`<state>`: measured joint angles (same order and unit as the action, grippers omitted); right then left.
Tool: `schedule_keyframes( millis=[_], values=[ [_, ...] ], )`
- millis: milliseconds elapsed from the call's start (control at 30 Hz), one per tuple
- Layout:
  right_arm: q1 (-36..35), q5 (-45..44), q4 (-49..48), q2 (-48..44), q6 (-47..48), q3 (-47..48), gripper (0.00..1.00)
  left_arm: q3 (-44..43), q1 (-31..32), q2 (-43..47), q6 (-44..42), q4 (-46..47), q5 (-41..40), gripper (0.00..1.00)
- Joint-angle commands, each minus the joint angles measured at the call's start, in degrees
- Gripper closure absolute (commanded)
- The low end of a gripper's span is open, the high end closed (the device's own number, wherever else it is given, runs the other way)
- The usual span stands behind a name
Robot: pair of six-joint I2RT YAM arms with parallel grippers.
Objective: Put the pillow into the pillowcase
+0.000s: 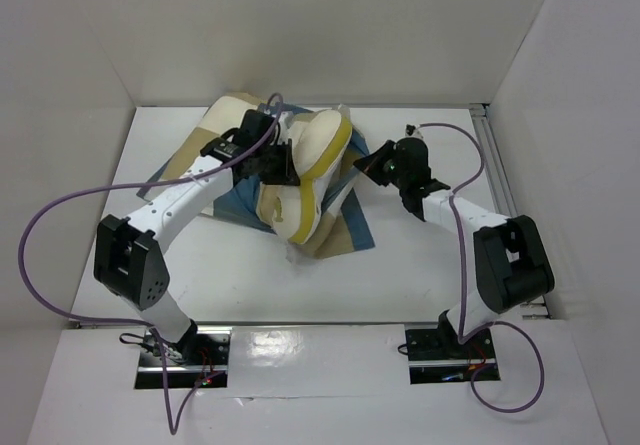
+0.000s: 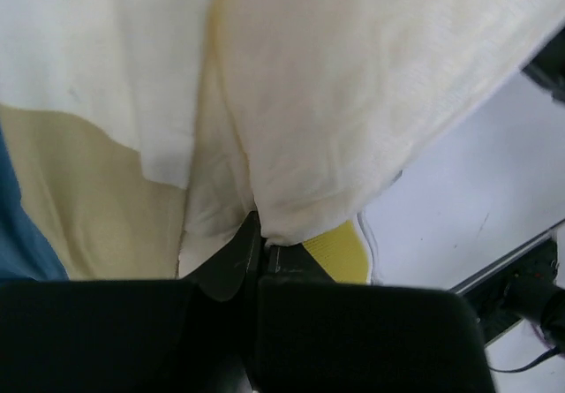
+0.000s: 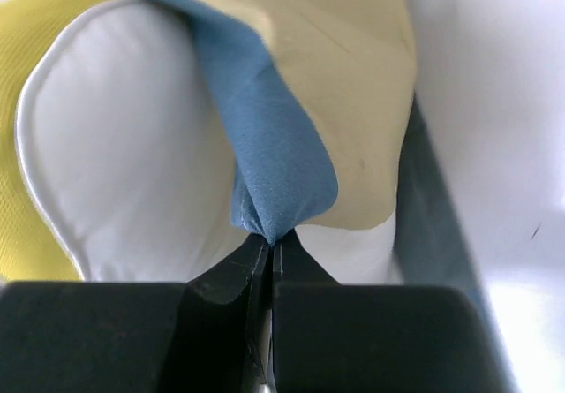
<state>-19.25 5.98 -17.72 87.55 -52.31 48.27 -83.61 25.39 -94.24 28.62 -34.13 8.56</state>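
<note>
The cream pillow with yellow piping lies bunched and raised at the middle back of the table, on top of the blue-and-tan checked pillowcase. My left gripper presses in from the left, shut on a fold of the pillow's cream fabric next to a yellow edge; its tips meet under the fold. My right gripper is at the pillow's right side, shut on a pinched blue edge of the pillowcase, with the white pillow just left of it.
White walls enclose the table on three sides. A metal rail runs along the right edge. Purple cables loop beside both arms. Bare white tabletop lies between the cloth and the arm bases.
</note>
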Motion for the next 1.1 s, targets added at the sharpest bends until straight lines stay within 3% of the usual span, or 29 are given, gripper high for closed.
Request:
schedule_keyframes(
  millis=[0, 67, 100, 133, 200, 233, 533, 700, 867, 900, 933, 967, 1000, 1067],
  values=[
    [4.6, -2.3, -0.1, 0.3, 5.7, 9.2, 1.00, -0.3, 2.2, 3.3, -6.2, -6.3, -2.4, 1.00],
    [4.6, 1.9, 0.0, 1.0, 8.0, 9.8, 1.00, -5.3, 4.4, 3.3, -7.3, -6.3, -2.9, 0.97],
    [4.6, 3.3, -0.9, 1.0, 8.5, 9.8, 1.00, -7.7, 4.9, 2.7, -7.3, -7.1, -2.9, 0.88],
    [4.0, 4.4, -0.9, 1.0, 9.4, 9.8, 1.00, -11.9, 5.7, 2.0, -7.3, -7.1, -3.7, 0.58],
    [3.2, 5.0, -0.3, 1.0, 10.6, 9.8, 1.00, -15.7, 6.5, 0.2, -6.7, -7.1, -4.4, 0.29],
    [2.7, 5.5, -0.3, 1.0, 10.6, 9.3, 1.00, -19.2, 7.4, -1.9, -6.6, -7.1, -5.2, 0.22],
    [2.2, 7.4, -0.3, 0.5, 12.3, 8.8, 1.00, -30.5, 11.4, -12.6, -5.9, -2.0, -9.0, 0.13],
    [2.2, 7.9, -0.3, 0.0, 12.3, 7.7, 1.00, -37.1, 13.2, -19.7, -5.3, -0.9, -15.9, 0.11],
    [1.7, 8.4, -0.3, 0.0, 11.8, 7.7, 1.00, -37.8, 14.2, -24.9, -5.2, 2.5, -17.1, 0.06],
    [1.7, 8.4, -0.3, 0.0, 11.8, 7.7, 1.00, -38.3, 14.3, -26.1, -6.0, 2.5, -16.3, 0.11],
    [1.7, 8.4, -0.3, 0.0, 11.8, 7.7, 1.00, -38.9, 14.3, -27.1, -6.6, 1.6, -15.1, 0.26],
    [1.7, 8.4, -0.3, 0.0, 11.8, 7.7, 1.00, -38.9, 14.3, -28.0, -6.6, 0.7, -14.4, 0.78],
    [1.7, 8.4, -0.3, 0.0, 11.8, 7.7, 1.00, -38.9, 14.3, -29.2, -6.6, -1.4, -13.8, 1.00],
    [2.3, 8.4, -0.3, 0.0, 11.3, 7.2, 1.00, -35.5, 14.3, -29.3, -4.5, -2.7, -13.8, 1.00]
  ],
)
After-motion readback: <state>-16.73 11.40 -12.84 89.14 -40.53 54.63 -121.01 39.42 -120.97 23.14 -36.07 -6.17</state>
